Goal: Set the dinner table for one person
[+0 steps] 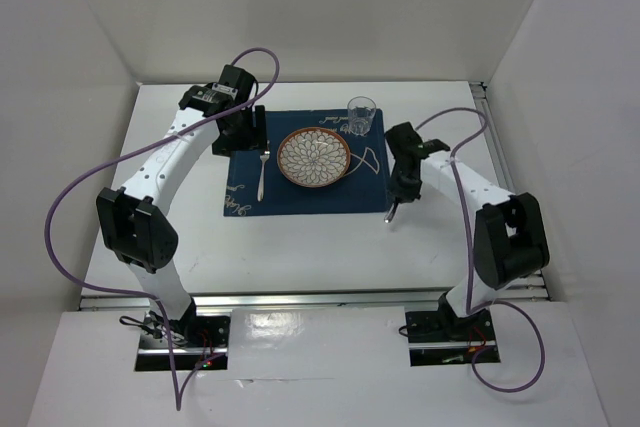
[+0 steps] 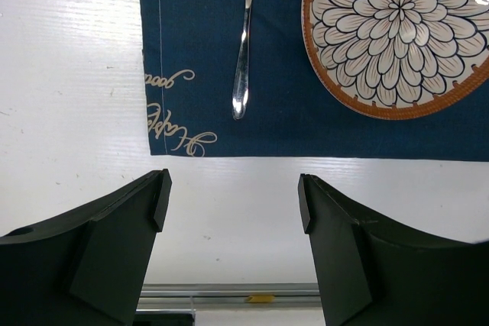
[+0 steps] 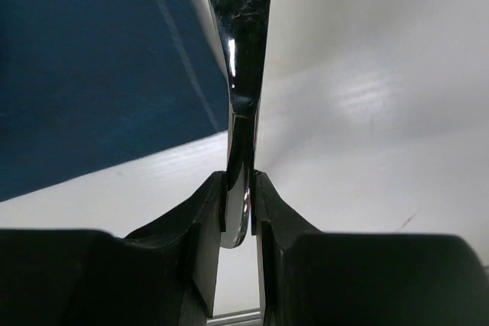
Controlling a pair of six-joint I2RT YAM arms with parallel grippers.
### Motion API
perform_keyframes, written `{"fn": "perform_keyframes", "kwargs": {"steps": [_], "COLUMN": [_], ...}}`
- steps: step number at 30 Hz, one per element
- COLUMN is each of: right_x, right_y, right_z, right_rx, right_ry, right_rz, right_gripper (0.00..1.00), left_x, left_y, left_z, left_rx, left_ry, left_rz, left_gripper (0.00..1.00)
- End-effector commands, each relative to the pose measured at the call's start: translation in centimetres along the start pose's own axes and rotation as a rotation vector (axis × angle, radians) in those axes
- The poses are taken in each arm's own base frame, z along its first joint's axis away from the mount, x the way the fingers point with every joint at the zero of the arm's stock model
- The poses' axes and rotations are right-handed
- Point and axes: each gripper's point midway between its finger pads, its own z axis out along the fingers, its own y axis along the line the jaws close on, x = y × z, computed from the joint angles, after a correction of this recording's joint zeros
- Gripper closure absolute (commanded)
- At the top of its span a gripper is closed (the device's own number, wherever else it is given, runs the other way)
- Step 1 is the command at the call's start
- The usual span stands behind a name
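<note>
White walls [image 1: 320,7] on three sides, seemingly even light

Legible marks: cream cursive lettering [image 2: 177,140] printed on navy blue rectangular cloth [image 2: 306,124], at the cloth corner nearest the near left corner of the matte white tabletop [image 2: 69,74]. Two short lines, upside down in left wrist view. One possibly "good"; the other unreadable.

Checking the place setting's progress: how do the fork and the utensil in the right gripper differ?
The fork lies flat on the mat, left of the plate; the utensil is by the mat's right edge. The fork is free; the utensil is clamped in the right gripper. Both are shiny metal.
</note>
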Motion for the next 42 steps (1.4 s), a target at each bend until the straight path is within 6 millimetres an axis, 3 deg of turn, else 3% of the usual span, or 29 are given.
{"fn": "perform_keyframes", "kwargs": {"steps": [1, 4, 6, 7, 9, 13, 18, 20, 25, 42], "right_x": [-4.4, -5.7, -5.8, -6.9, -7.0, -7.9, -7.8, -7.9, -7.6, -7.9], "right_y": [1.5, 3.6, 5.3, 6.1, 6.6, 9.8, 11.6, 12.2, 12.7, 12.1], "right_z": [-3.4, -3.6, -2.7, -2.9, -1.5, -0.7, 2.2, 2.5, 4.4, 6.0], "right_rx": [-0.066, -0.137, -0.177, -0.188, -0.158, -0.237, -0.246, -0.251, -0.237, -0.223], "right_ry": [-0.115, -0.116, -0.093, -0.114, -0.09, -0.078, -0.045, -0.048, -0.011, 0.018], "right_rz": [-0.129, -0.233, -0.321, -0.334, -0.39, -0.477, -0.533, -0.551, -0.567, -0.451], "right_gripper": [1.0, 1.0, 1.0, 1.0, 1.0, 1.0, 1.0, 1.0, 1.0, 0.99], "left_x": [-0.7, -0.8, -0.5, -0.5, -0.4, -0.1, -0.1, 0.0, 0.0, 0.3], "left_y": [0.1, 0.2, 0.3, 0.3, 0.6, 1.1, 1.1, 1.1, 0.8, 1.5], "left_z": [-1.2, -1.1, -0.9, -0.9, -0.7, -0.7, -0.7, -0.3, 0.0, 0.5], "left_rx": [0.009, 0.0, -0.003, -0.003, -0.017, -0.042, -0.041, -0.045, -0.037, -0.057], "left_ry": [-0.044, -0.047, -0.039, -0.039, -0.035, -0.037, -0.037, -0.029, -0.025, -0.013], "left_rz": [-0.004, -0.004, -0.003, -0.003, -0.002, -0.01, -0.019, -0.017, -0.017, -0.022], "left_gripper": [0.14, 0.14, 0.14, 0.14, 0.14, 0.14, 0.14, 0.14, 0.14, 0.14]}}
